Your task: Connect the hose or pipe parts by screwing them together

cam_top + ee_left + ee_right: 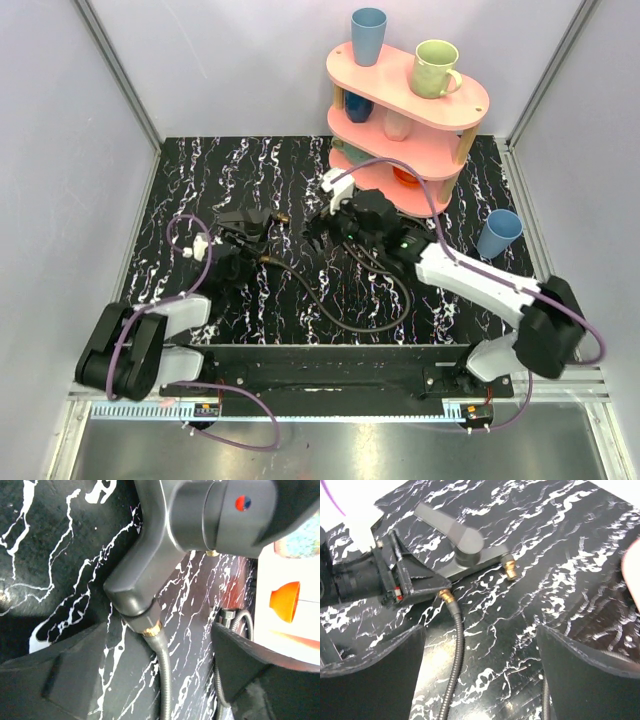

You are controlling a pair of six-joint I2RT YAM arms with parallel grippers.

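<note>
Marbled table [200, 180], pink shelf [400, 75] behind; left gripper [157, 640] and right gripper [480, 645] released over hose [457, 650].

Walls: we see plain pale grey wall panels [250, 60] on three sides, joined by aluminium corner posts [115, 65]
Tabletop [230, 165]: black with white marble veining
Furniture: we find a pink three-tier shelf [395, 75] at the far right corner
Light: bright and even
</note>
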